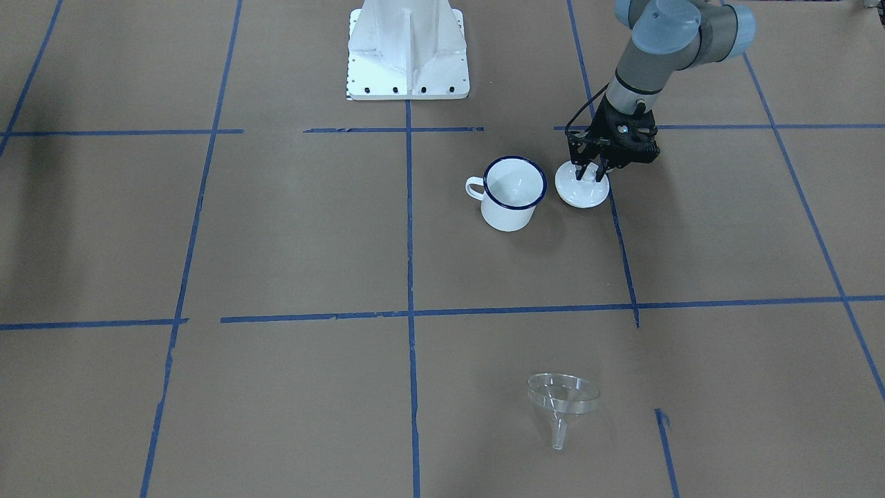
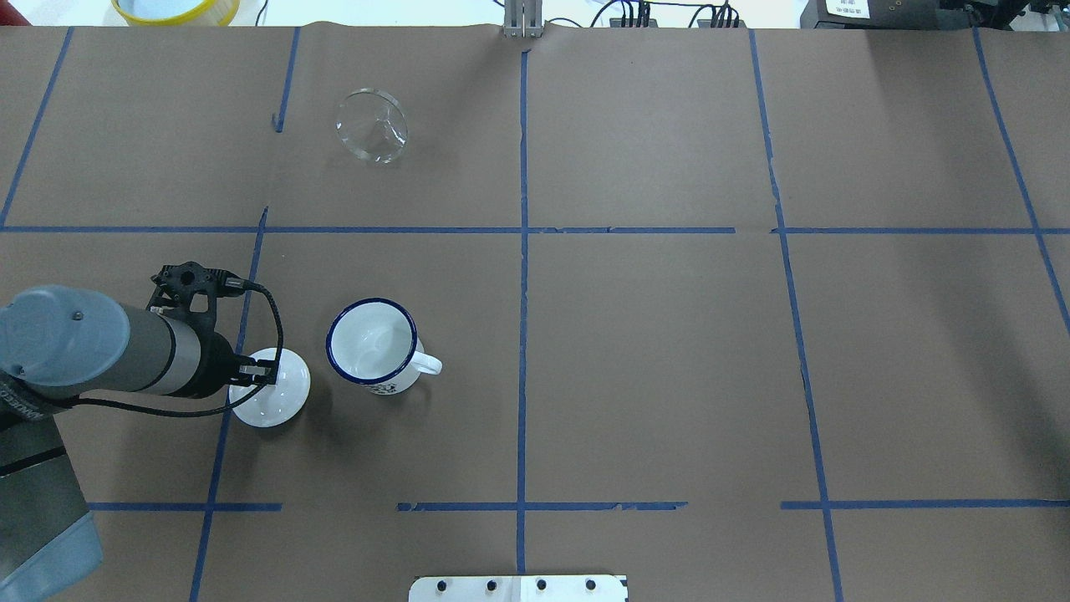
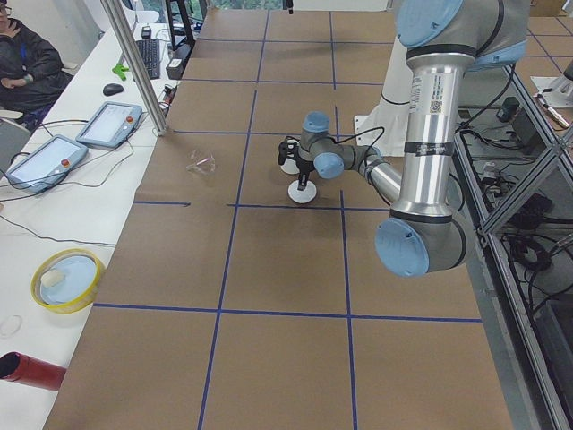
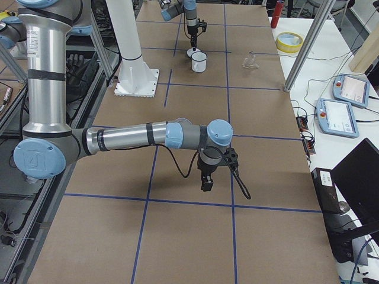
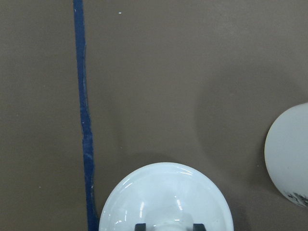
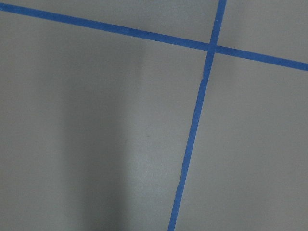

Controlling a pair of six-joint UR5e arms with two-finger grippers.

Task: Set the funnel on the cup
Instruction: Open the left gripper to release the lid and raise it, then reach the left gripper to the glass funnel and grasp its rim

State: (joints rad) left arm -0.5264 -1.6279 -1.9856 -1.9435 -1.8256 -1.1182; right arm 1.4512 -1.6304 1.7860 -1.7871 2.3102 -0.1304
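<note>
The clear funnel [image 1: 561, 401] lies tilted on the brown table, far from the robot; it also shows in the overhead view [image 2: 374, 125]. The white cup [image 1: 513, 192] with a dark blue rim [image 2: 372, 347] stands upright and empty near the robot. My left gripper [image 1: 589, 173] points down beside the cup, shut on the knob of a round white lid [image 1: 584, 194] that rests on the table; its fingertips [image 5: 140, 226] flank the knob in the left wrist view. My right gripper [image 4: 207, 186] hangs over bare table far from both; I cannot tell if it is open or shut.
Blue tape lines [image 1: 409, 228] grid the table. The robot's white base [image 1: 408, 52] stands behind the cup. A yellow bowl [image 2: 175, 8] lies past the far edge. Tablets [image 3: 107, 124] are on the side bench and a seated person is beside it.
</note>
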